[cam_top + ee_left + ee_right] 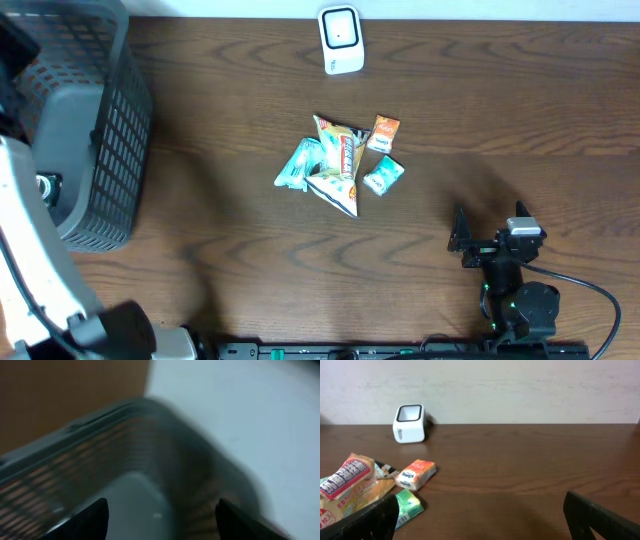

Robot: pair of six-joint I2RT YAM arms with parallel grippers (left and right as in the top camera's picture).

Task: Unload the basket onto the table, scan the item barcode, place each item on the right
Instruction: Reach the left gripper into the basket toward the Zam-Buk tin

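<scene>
A white barcode scanner (pixel 341 40) (pixel 410 423) stands at the table's far edge. Mid-table lies a heap of items: a large orange snack bag (pixel 338 160) (pixel 350 485), a small orange packet (pixel 384 132) (pixel 415 474), a green packet (pixel 383 175) (pixel 407 505) and a teal packet (pixel 298 165). My right gripper (pixel 489 222) (pixel 479 497) rests low near the front right, open and empty, facing the table's far edge. My left gripper (pixel 162 502) hangs open over the grey basket (pixel 130 495), with nothing between its fingers; that view is blurred.
The dark mesh basket (pixel 115 130) fills the table's left end, and my left arm (pixel 30 250) reaches up along its near side. Bare wood lies between the heap and the right gripper.
</scene>
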